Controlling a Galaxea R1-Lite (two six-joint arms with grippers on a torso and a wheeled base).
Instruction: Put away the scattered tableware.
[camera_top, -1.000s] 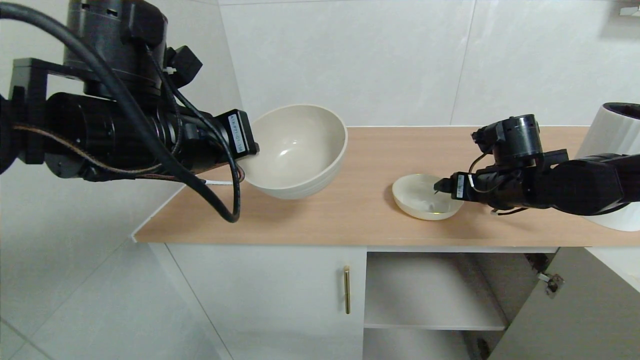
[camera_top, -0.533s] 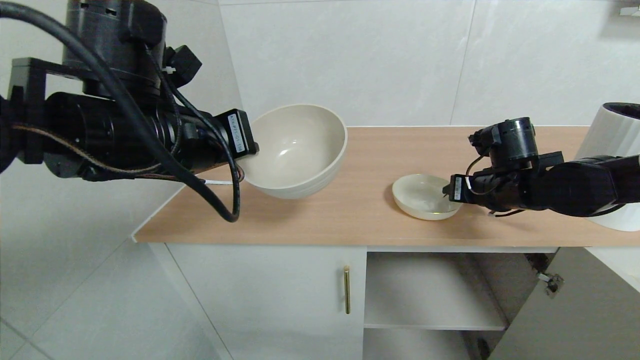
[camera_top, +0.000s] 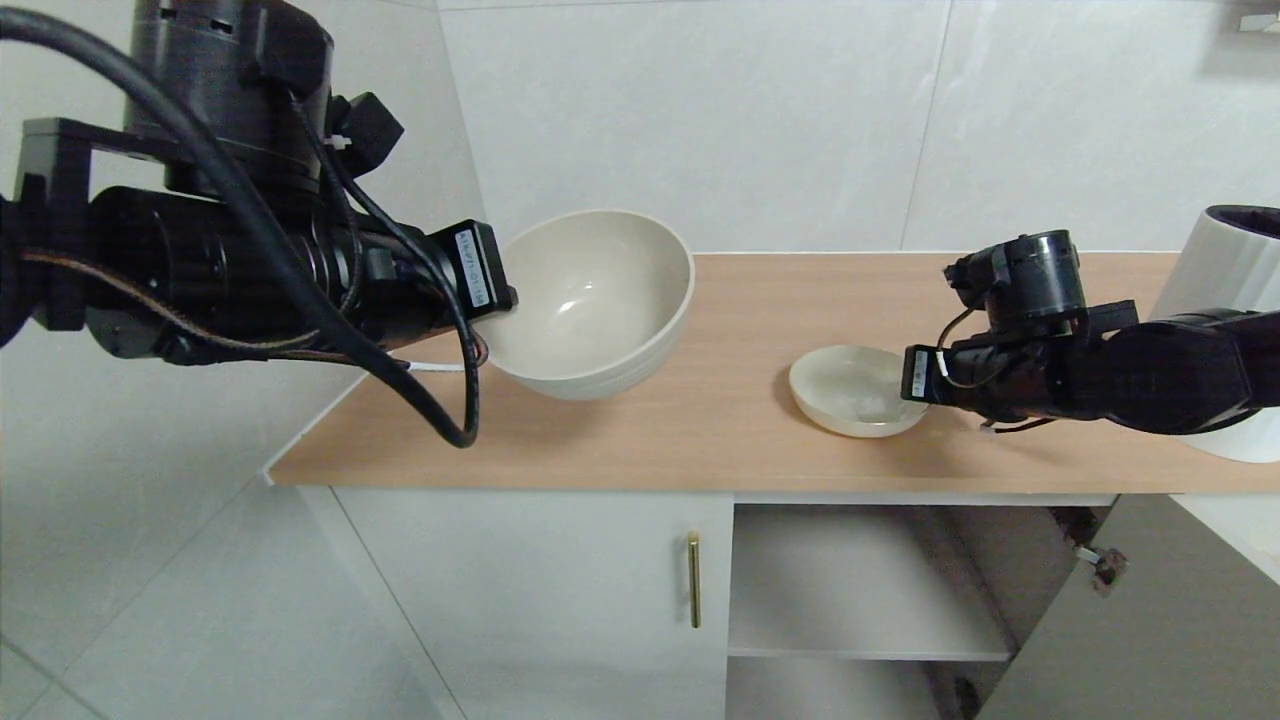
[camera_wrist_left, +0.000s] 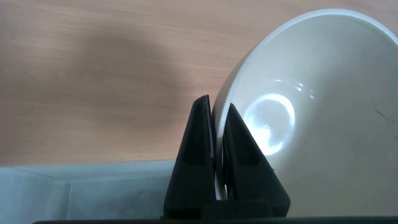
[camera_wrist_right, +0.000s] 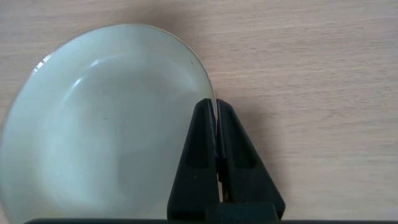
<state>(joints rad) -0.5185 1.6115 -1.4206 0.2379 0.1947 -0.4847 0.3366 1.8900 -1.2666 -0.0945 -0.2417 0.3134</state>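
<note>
Left gripper (camera_wrist_left: 214, 124) is pinched shut on the rim of a big cream bowl (camera_top: 595, 300), one finger inside and one outside. The bowl hangs tilted over the wooden counter (camera_top: 720, 440) toward nine o'clock. Right gripper (camera_wrist_right: 216, 121) is clamped on the three o'clock edge of a small shallow dish (camera_top: 850, 390), low on the counter toward three o'clock. Your risk, as a judgement: both holds are thin rim pinches, so a quick swing toward the open cupboard shelf (camera_top: 850, 600) at six o'clock could make either piece pivot and slip.
</note>
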